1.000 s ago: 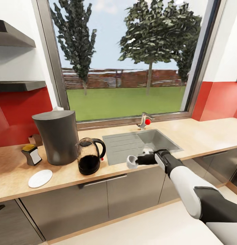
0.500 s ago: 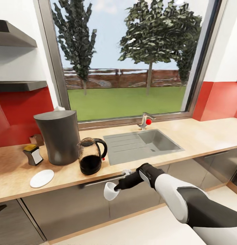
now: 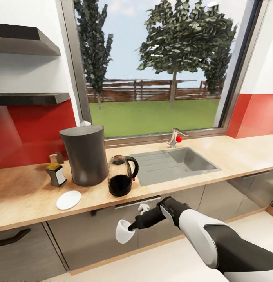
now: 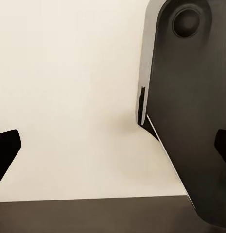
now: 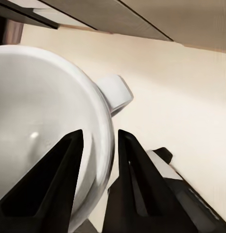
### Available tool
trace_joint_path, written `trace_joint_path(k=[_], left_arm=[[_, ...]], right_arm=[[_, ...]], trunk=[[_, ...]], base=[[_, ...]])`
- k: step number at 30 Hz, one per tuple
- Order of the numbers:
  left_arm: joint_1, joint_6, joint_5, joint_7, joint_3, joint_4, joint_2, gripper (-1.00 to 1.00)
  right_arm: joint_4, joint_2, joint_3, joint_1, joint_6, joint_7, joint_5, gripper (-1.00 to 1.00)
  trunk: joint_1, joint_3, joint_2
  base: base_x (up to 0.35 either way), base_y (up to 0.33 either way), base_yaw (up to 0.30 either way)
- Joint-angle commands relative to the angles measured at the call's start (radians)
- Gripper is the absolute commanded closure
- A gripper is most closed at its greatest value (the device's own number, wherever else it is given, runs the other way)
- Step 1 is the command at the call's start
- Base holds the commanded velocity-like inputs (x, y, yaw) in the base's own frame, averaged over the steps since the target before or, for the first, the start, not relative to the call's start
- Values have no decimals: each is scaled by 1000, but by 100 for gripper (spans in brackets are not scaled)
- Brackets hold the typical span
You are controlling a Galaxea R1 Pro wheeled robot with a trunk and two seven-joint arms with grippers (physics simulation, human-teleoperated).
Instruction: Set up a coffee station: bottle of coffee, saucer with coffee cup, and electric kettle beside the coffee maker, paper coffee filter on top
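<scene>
My right gripper (image 3: 132,227) is shut on the rim of the white coffee cup (image 3: 123,232), holding it in front of the cabinet doors, below the counter's edge. In the right wrist view one finger (image 5: 59,184) is inside the cup (image 5: 40,121) and the other outside. On the countertop (image 3: 26,196) stand the dark grey coffee maker (image 3: 84,154), with a white scrap that may be the paper filter (image 3: 85,123) on top, the electric kettle (image 3: 120,181) at its right, the yellow-lidded coffee bottle (image 3: 56,174) at its left and the white saucer (image 3: 68,199) in front. My left gripper (image 4: 113,145) is open over pale floor.
A steel sink (image 3: 175,163) with a faucet (image 3: 175,138) lies right of the kettle under the big window. Two dark shelves (image 3: 30,98) hang on the left wall. A small brown object (image 3: 56,157) sits behind the bottle. Grey cabinet fronts (image 3: 85,239) run under the counter.
My right arm came down from over the sink to below the counter's edge, carrying the cup leftward. The camera has turned left, shifting the whole scene to the right.
</scene>
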Motion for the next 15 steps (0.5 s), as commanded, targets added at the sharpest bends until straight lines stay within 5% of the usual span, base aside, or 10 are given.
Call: trace_joint_path(k=[1, 10, 15], left_arm=[[-1, 0, 0, 1, 4, 0, 0, -100], [-1, -1, 0, 2, 6, 0, 0, -100], [-1, 1, 3, 2, 7, 0, 0, -100]], right_arm=[[-2, 0, -6, 3, 6, 5, 5, 100], [-3, 0, -7, 10, 6, 5, 5, 100], [-5, 0, -8, 10, 7, 4, 2, 100]], trunk=[[0, -2, -2], [0, -2, -2], [0, -2, -2]], base=[[-142, 295, 0], [-69, 312, 1], [-1, 339, 242]])
